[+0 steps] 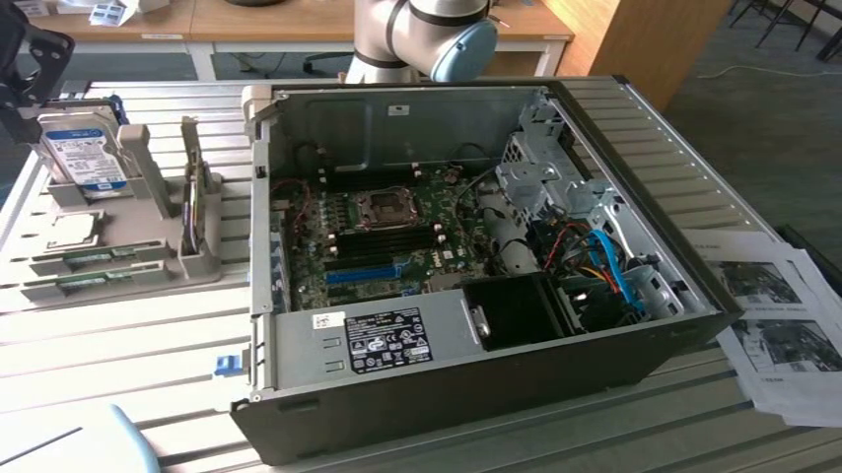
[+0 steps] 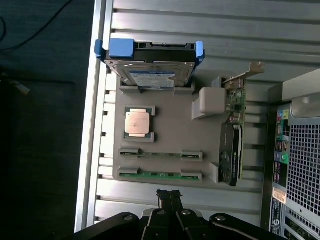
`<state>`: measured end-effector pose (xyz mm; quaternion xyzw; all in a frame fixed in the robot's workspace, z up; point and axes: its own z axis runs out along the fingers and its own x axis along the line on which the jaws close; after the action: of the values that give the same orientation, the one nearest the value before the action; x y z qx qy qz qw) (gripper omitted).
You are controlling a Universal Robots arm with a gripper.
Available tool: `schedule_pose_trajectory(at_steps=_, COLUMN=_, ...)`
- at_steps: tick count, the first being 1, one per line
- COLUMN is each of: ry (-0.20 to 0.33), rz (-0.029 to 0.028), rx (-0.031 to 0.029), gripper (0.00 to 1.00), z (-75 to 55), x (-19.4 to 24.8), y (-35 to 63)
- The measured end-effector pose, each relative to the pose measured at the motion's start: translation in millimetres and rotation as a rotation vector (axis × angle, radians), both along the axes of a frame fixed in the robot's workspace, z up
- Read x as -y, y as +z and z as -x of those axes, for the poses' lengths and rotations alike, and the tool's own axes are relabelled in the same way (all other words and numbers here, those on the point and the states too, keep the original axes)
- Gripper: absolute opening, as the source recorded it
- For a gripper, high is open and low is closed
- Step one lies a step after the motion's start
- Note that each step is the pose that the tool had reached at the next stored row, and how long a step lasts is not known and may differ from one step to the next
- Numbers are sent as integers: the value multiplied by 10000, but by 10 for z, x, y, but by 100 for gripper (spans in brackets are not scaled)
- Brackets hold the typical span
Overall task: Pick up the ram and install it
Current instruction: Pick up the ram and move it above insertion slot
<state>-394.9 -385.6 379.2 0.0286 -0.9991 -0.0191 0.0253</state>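
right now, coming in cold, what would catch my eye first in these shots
The open computer case dominates the middle of the exterior view, its motherboard exposed. At the exterior view's left a grey tray holds an upright hard drive, a processor and two ram sticks. The shut gripper hovers empty just off the tray's ram edge.
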Motion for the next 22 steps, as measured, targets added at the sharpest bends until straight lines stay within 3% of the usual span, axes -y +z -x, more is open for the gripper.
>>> schedule_pose_trajectory(at_steps=22, ry=1913, rz=1, rx=1, gripper=9, z=0, x=0, y=0)
